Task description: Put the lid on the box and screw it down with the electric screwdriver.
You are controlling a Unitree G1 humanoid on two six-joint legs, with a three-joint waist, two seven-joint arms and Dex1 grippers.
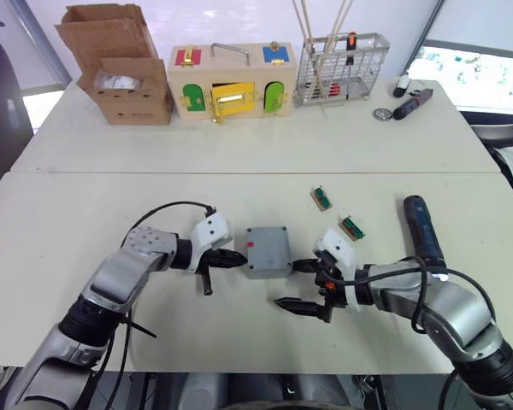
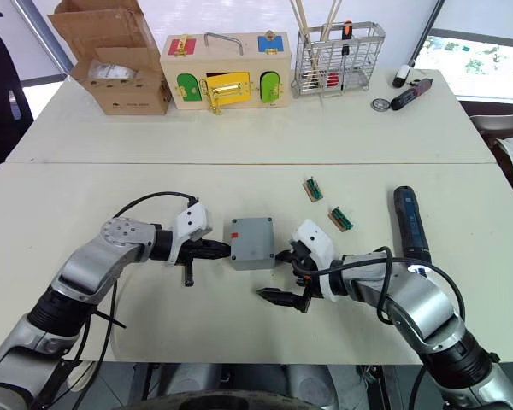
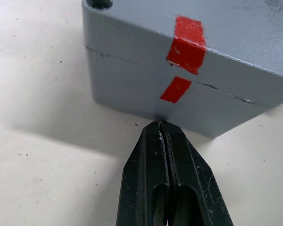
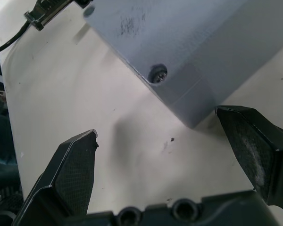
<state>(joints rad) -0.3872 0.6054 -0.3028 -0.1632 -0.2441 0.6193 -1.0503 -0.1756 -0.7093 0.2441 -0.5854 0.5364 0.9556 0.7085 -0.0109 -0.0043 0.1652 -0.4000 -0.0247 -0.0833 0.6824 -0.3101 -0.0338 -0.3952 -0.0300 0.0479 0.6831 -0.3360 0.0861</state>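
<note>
The lid (image 3: 236, 28) already sits on the box (image 1: 268, 251), mid-worktop (image 1: 239, 162), so the step in hand looks like squaring the pair. The left end effector (image 1: 237, 258), fingers pressed together, touches the box's red-marked side; the right end effector (image 1: 297, 285) gapes at the opposite corner (a screw shows there). Next, fetching the electric screwdriver (image 1: 422, 229), lying apart with open room around.

bright even daylight, soft shadows, window glare behind, wrist close-ups sharp.
</note>
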